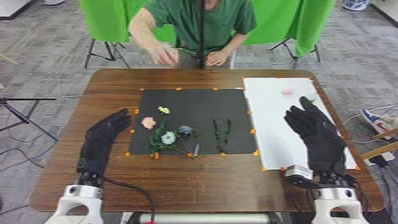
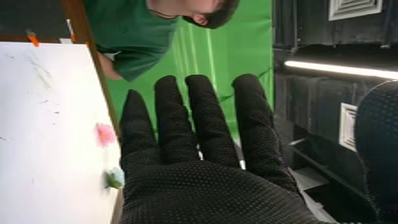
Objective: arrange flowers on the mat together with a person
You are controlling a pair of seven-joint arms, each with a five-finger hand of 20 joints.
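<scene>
Brown wooden table (image 1: 191, 185), dark mat (image 1: 200, 105), white sheet (image 1: 274, 120), green cloth (image 1: 107, 22) beyond

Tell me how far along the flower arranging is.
Already on the black mat: a yellow flower, a pale pink flower, a white flower, a dusky blue flower and green stems. In hand: nothing; the left hand and right hand are open and empty. Seemingly left: the pink flower on the white sheet, if meant for the mat.

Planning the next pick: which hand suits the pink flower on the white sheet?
Right, I'd judge: the right hand is over the sheet, near that flower; the left hand is across the dark mat.
</scene>
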